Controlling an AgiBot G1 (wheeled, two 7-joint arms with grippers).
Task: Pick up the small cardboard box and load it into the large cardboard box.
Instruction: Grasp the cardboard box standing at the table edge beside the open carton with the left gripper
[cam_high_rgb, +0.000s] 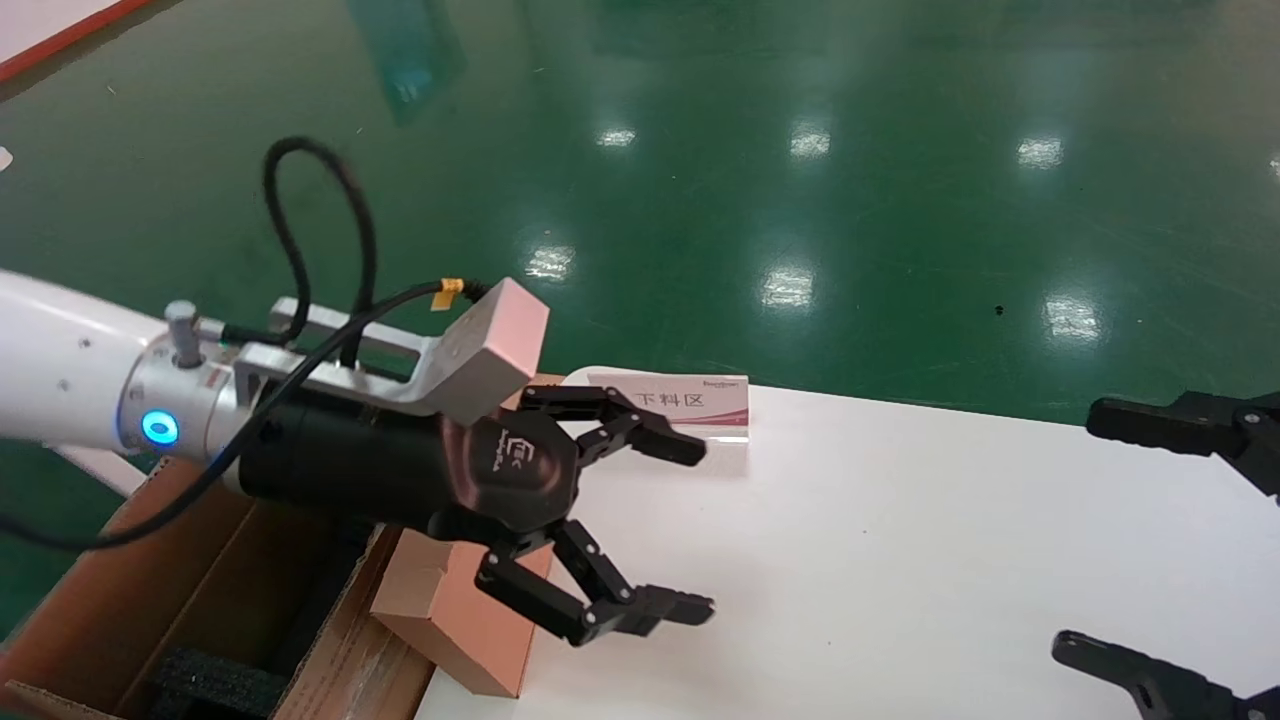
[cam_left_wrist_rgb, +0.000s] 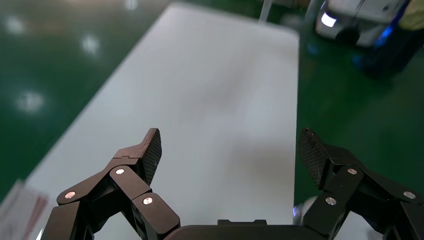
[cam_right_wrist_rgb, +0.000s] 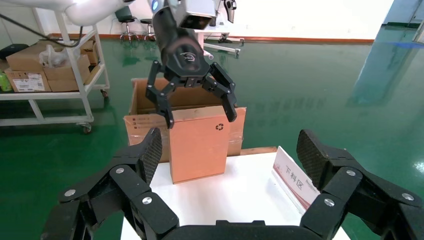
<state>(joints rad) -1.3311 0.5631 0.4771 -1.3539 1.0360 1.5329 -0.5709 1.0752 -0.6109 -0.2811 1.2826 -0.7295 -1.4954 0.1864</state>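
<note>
left gripper (cam_high_rgb: 700, 530) hovering wide open, small cardboard box (cam_high_rgb: 465, 620) just under/behind its fingers. better centering over box's edges before closing. right gripper (cam_right_wrist_rgb: 227, 150) idling open.

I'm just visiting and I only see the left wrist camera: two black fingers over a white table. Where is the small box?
Observer: The small box stands upright at the edge of the table, just under the left gripper, outside your camera's view.
Visitor: Is it gripped?
Observer: No. The right wrist view shows the fingers spread wide near the box's top, holding nothing.
Visitor: And the large box?
Observer: The large box sits off the table right beside the small one, flaps open, with black foam inside.
</note>
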